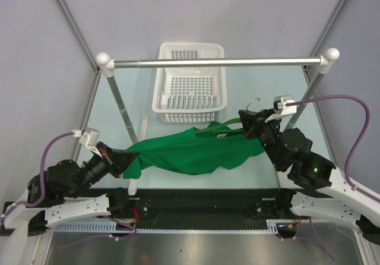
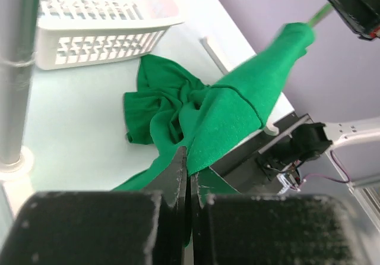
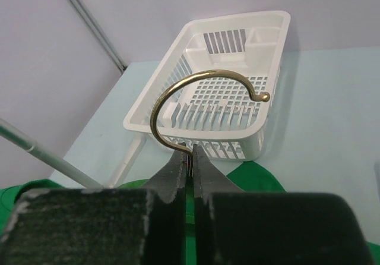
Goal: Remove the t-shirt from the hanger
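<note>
The green t-shirt [image 1: 190,151] stretches across the table between my two grippers. My left gripper [image 1: 132,157] is shut on its left end; in the left wrist view the cloth [image 2: 231,113] runs from my closed jaws up toward the right arm, with a bunched part [image 2: 154,110] lying on the table. My right gripper [image 1: 246,122] is shut on the neck of the hanger, just below its brass hook [image 3: 199,92]. A thin green wire of the hanger [image 1: 222,126] shows at the shirt's right end.
A white slotted basket [image 1: 190,84] stands at the back centre, under the silver rail [image 1: 217,62] with white ball ends. A slanted rail post [image 1: 122,107] and a white bar [image 1: 138,152] lie on the left.
</note>
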Robot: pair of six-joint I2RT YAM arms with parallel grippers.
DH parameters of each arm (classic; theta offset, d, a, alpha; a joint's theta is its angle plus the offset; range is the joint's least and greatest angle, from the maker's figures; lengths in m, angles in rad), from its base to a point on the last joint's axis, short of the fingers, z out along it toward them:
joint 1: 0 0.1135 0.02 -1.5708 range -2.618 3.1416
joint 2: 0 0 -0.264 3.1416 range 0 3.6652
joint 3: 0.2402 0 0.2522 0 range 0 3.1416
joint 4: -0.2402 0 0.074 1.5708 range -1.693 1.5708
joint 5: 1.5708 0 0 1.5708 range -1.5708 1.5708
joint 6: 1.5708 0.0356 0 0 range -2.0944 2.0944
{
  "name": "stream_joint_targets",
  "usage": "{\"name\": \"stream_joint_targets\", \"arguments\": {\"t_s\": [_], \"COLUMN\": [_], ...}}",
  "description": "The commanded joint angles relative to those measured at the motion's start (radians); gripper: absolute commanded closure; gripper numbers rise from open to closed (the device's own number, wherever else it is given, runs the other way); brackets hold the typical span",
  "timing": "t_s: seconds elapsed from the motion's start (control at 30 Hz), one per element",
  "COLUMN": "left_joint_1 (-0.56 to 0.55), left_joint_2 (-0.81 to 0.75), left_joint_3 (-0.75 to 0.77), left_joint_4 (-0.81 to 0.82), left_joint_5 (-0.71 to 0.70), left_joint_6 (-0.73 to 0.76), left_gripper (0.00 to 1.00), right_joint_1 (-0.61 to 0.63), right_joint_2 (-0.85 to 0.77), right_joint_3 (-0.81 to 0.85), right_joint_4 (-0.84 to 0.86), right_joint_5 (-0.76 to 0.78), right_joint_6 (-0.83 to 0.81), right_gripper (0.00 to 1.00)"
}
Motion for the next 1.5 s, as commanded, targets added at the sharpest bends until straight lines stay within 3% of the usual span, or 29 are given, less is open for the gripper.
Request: {"name": "stream_joint_targets", "arguments": {"t_s": [0.0, 0.5, 0.73, 1.47], "left_joint_1": [-0.001, -0.001, -0.001, -0.001], "left_joint_2": [-0.017, -0.063, -0.080, -0.048], "left_joint_3": [0.046, 0.063, 0.053, 0.084], "left_joint_4": [-0.105, -0.178, -0.190, -0.215], "left_joint_5": [-0.120, -0.165, -0.197, -0.258], "left_joint_6": [-0.064, -0.092, -0.097, -0.111], "left_gripper": [1.00, 1.00, 1.00, 1.00], "right_joint_1": [-0.028, -0.143, -0.228, -0.352], "right_joint_2": [-0.068, -0.130, -0.171, -0.202], "right_joint_3": [-0.022, -0.042, -0.061, -0.070], "right_joint_4": [0.017, -0.096, -0.141, -0.170], "right_joint_5": [0.154, 0.194, 0.136, 0.052], "right_joint_6": [0.072, 0.273, 0.359, 0.453], "right_gripper": [1.00, 1.00, 1.00, 1.00]}}
